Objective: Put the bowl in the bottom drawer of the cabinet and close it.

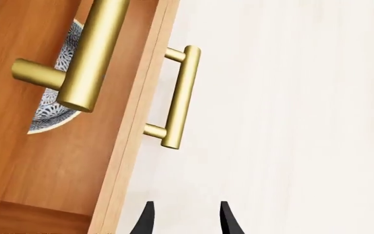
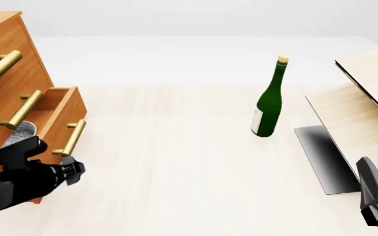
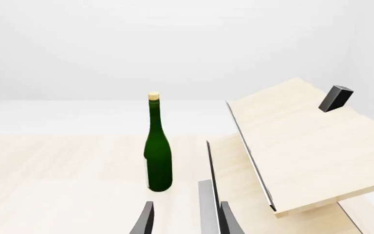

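Ahead of my left fingertips (image 1: 146, 219), seen thru the left wrist cam, sits the bottom drawer (image 1: 76, 161), pulled out of the cabinet (image 2: 5, 64), w/ its brass handle (image 1: 179, 97) just beyond the tips and a bit to one side, not touching them. I see the left gripper (image 1: 185, 218) w/ its two dark fingers spread apart, a clear gap of bare table (image 2: 175, 162) between them, nothing held. Past the drawer front, inside the box, the bowl (image 1: 56, 100) lies on the drawer floor, partly hidden by the middle drawer's handle (image 1: 86, 53) crossing in front of it. On the front cam I only catch a grey speckled bit of the bowl behind the left arm. Over on the right side, the right gripper (image 3: 185, 219) also shows its fingers parted w/ nothing between them. Beyond those tips and slightly off to one side stands the green wine bottle (image 3: 158, 151), upright, well apart; on the other side, nearer, are the pale slanted boards (image 3: 304, 146) w/ a small dark block (image 3: 336, 98) on top.
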